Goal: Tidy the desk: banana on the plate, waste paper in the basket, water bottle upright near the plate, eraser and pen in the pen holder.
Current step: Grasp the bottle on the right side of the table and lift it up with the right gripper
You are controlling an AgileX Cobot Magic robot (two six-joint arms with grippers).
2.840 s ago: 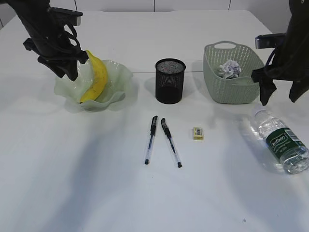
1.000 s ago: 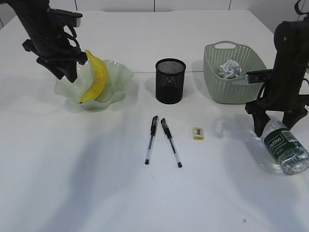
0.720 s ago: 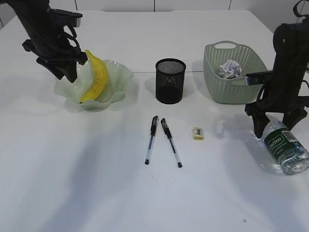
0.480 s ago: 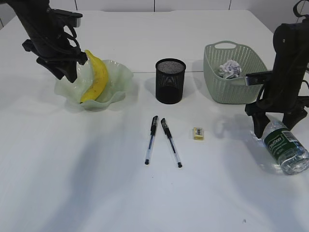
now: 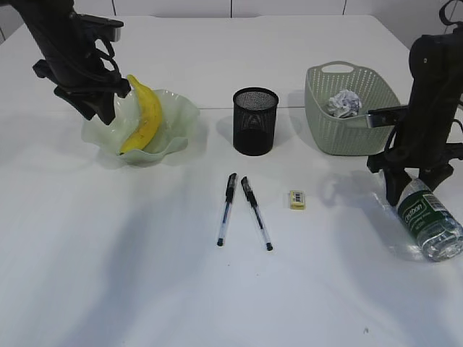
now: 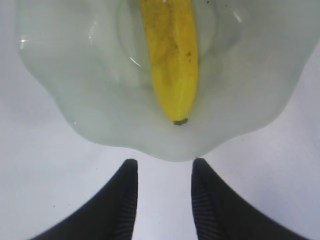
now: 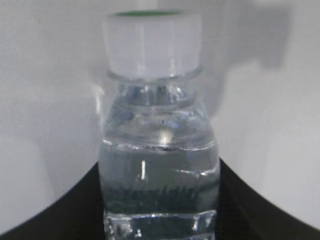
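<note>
The banana [image 5: 145, 116] [image 6: 170, 60] lies in the pale green plate [image 5: 184, 110] [image 6: 240, 100]. My left gripper [image 5: 103, 108] [image 6: 162, 162] hangs open and empty just off the plate's rim. The water bottle [image 5: 428, 218] [image 7: 159, 150] lies on its side on the desk [image 5: 145, 275] at the right. My right gripper [image 5: 411, 189] [image 7: 159, 165] is closing around its shoulder, fingers on both sides. Crumpled waste paper [image 5: 343, 103] sits in the basket [image 5: 347, 134]. Two pens [image 5: 226, 208] [image 5: 256, 213] and the eraser [image 5: 296, 199] lie in front of the pen holder [image 5: 255, 121].
The pen holder stands between the plate and the basket along the back. The right arm comes down close to the basket's front right corner. The bottle lies near the desk's right edge.
My right gripper's fingers have closed in around the bottle, which has shifted slightly. The left arm, banana and plate have not moved.
</note>
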